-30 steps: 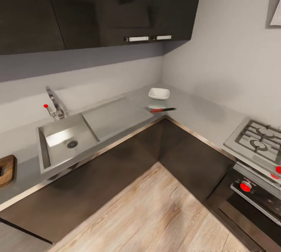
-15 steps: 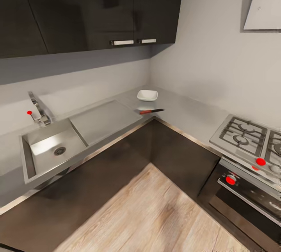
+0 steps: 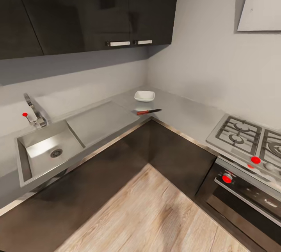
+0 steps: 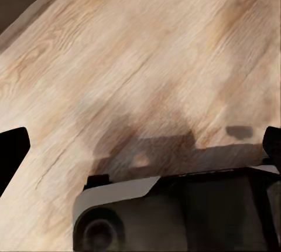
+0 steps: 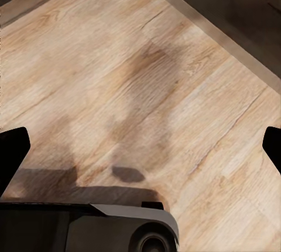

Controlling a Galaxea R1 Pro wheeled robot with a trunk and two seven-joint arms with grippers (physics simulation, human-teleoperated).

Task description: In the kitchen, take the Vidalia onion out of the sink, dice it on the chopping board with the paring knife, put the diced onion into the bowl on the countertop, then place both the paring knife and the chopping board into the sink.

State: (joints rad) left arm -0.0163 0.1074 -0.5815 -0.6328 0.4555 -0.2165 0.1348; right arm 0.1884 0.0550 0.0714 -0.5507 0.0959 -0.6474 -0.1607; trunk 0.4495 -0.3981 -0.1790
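The view has swung right, dropping the board from sight and leaving sink, knife and bowl on the worktop, both pincers released over the floor.

Corner kitchen with dark cabinets, pale walls and a wood floor.
Glossy black wall cabinets hang above pale grey walls. Dark base cabinets meet in an L under the grey worktop. A gas hob sits above an oven, with a white hood overhead. Beneath both sets of jaws lies light wood plank floor, shadowed in soft patches.
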